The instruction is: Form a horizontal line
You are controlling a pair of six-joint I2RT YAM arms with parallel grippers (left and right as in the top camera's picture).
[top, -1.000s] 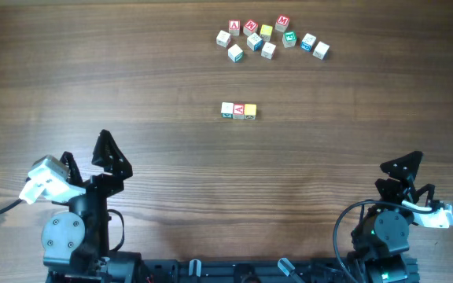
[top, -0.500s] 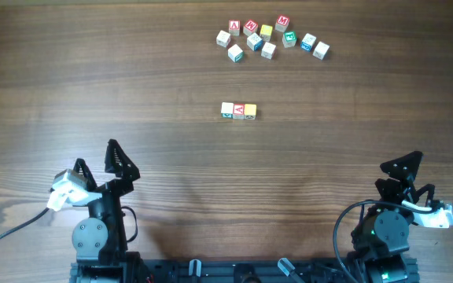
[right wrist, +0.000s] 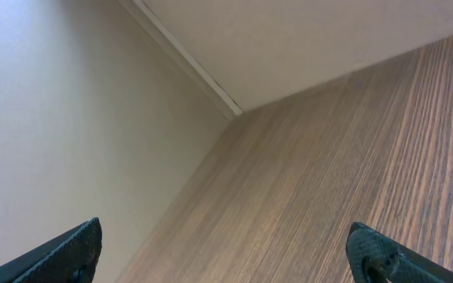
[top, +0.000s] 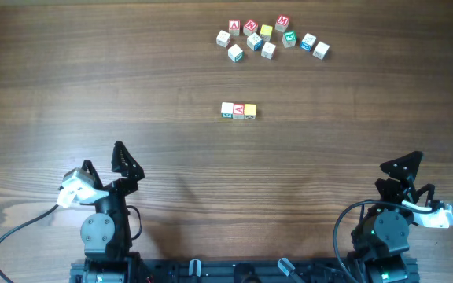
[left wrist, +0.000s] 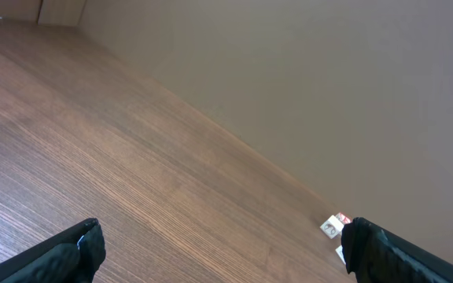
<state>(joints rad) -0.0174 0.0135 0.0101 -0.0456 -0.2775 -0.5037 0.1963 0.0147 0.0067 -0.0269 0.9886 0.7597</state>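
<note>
Three small letter cubes stand side by side in a horizontal line at the table's middle: a pale one with green marks (top: 227, 110), a red one with a white letter (top: 239, 111) and a yellow one (top: 250, 112). My left gripper (top: 104, 162) is open at the near left, far from them, with nothing between its fingers. My right gripper (top: 400, 174) is open and empty at the near right. In the left wrist view my left gripper (left wrist: 226, 245) spans bare table, and a pale cube (left wrist: 332, 227) peeks beside the right finger. My right gripper (right wrist: 226, 250) frames only table and wall.
A loose cluster of several more letter cubes (top: 270, 38) lies at the back, right of centre. Both arm bases sit at the table's near edge. A wall (right wrist: 69, 118) rises beyond the table's far edge.
My left arm has drawn in to the right, toward its base, with its gripper still open. The right arm and all the cubes have stayed where they were.
</note>
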